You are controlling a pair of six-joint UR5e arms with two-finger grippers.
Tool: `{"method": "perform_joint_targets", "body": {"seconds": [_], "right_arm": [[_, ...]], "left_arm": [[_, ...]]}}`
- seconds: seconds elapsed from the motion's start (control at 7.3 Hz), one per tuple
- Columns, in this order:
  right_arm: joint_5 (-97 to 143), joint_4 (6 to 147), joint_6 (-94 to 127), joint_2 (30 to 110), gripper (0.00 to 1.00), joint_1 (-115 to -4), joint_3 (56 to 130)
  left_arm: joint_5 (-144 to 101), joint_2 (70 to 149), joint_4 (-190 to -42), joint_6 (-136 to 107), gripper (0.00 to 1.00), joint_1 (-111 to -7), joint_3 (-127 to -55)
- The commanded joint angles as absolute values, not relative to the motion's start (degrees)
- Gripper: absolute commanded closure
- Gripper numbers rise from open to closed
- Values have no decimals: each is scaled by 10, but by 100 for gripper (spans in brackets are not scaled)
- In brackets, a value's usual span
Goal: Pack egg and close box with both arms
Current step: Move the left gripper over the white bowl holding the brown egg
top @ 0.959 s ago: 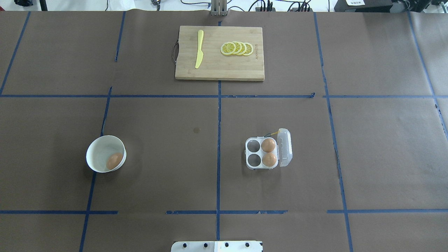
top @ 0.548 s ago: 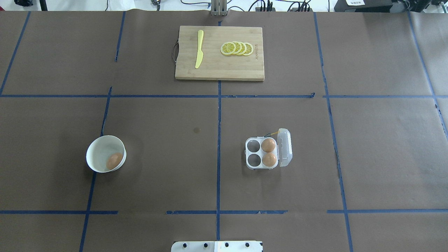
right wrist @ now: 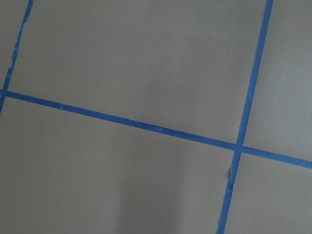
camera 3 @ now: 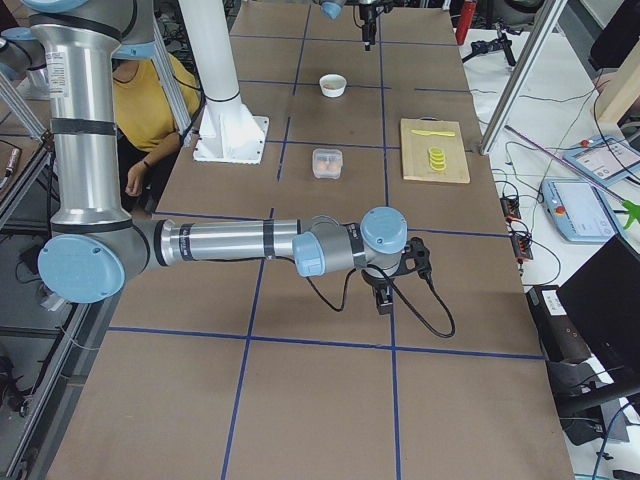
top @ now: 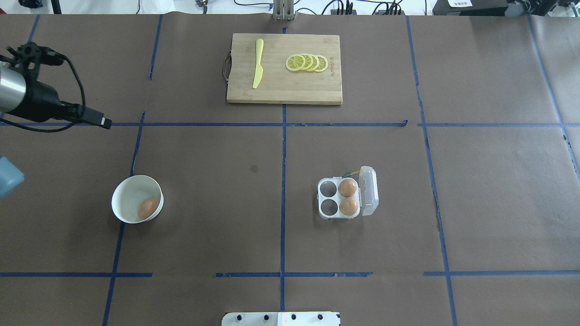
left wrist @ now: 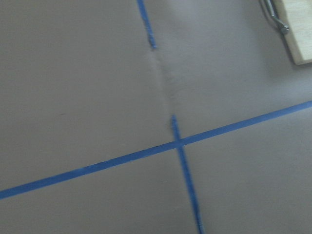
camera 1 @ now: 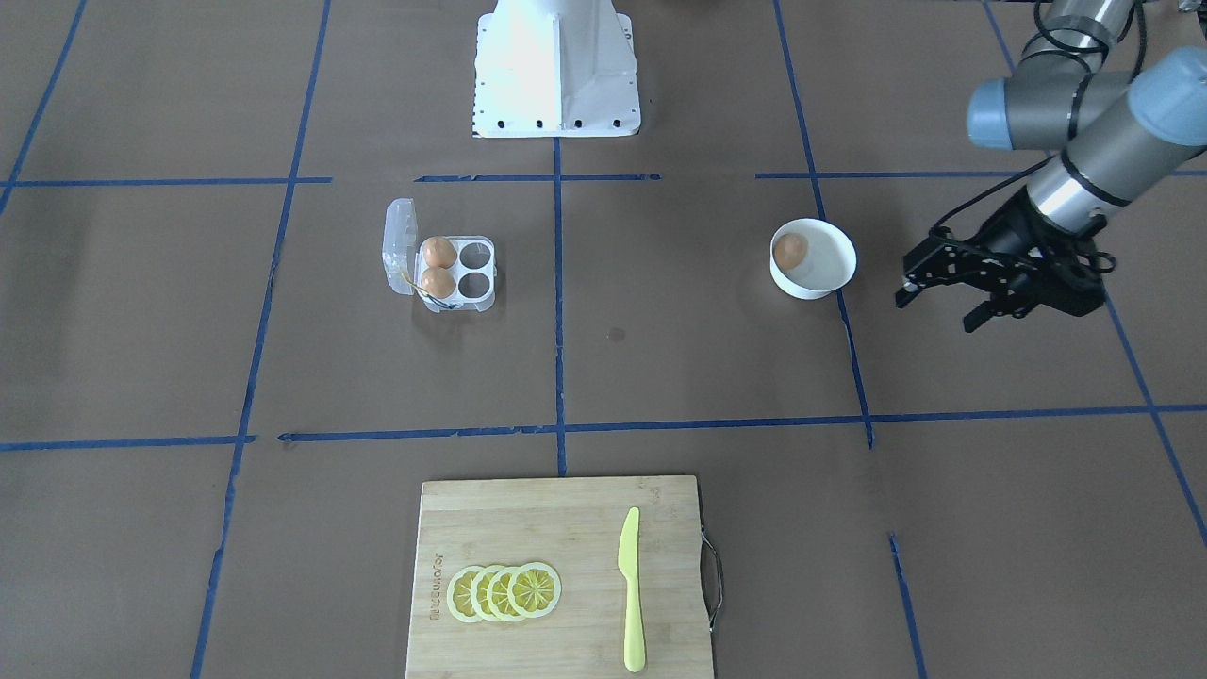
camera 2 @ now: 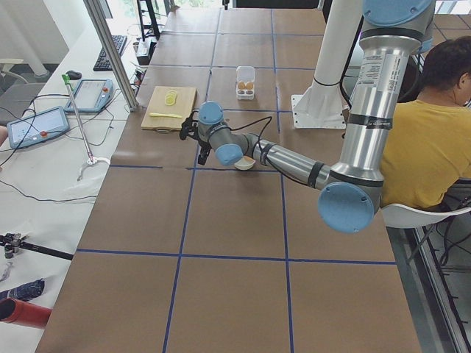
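One egg (top: 147,208) lies in a white bowl (top: 128,192) at the table's left. The clear box (top: 339,198) stands right of centre, its lid (top: 369,190) open to the right. Two eggs (top: 347,187) fill the cells beside the lid; the two left cells are empty. My left arm (top: 36,102) comes in from the left edge. My left gripper (camera 1: 938,306) hangs open and empty above the table, beside the bowl (camera 1: 828,269) and apart from it. My right gripper (camera 3: 384,298) shows only in the exterior right view, far from the box; it is empty, but I cannot tell whether it is open or closed.
A wooden cutting board (top: 284,86) at the far middle carries a yellow knife (top: 258,63) and lemon slices (top: 306,62). The white pedestal (camera 1: 556,71) stands at the robot's side. A person in yellow (camera 2: 423,140) sits beside it. Both wrist views show brown paper and blue tape.
My left arm has come into the overhead view at the left edge, where no arm showed before. The bowl, eggs and box have not moved.
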State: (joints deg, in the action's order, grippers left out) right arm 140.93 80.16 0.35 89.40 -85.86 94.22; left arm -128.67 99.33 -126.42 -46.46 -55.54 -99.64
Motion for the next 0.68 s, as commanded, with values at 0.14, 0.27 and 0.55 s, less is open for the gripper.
{"method": "perform_joint_targets", "body": {"seconds": [0.14,0.27,0.55], "right_arm": [[1410,800,4,896,0,-859,950],[1411,799,4,896,0,-859,950],[1410,800,4,896,0,-859,949]], "left_arm": [[-1334,982,-1280,-498,15,-522,-1006],[-1365,963,-1302,-499,17,-520,-1005],[-1382,951,-1331,-503,18,-503,-999]]}}
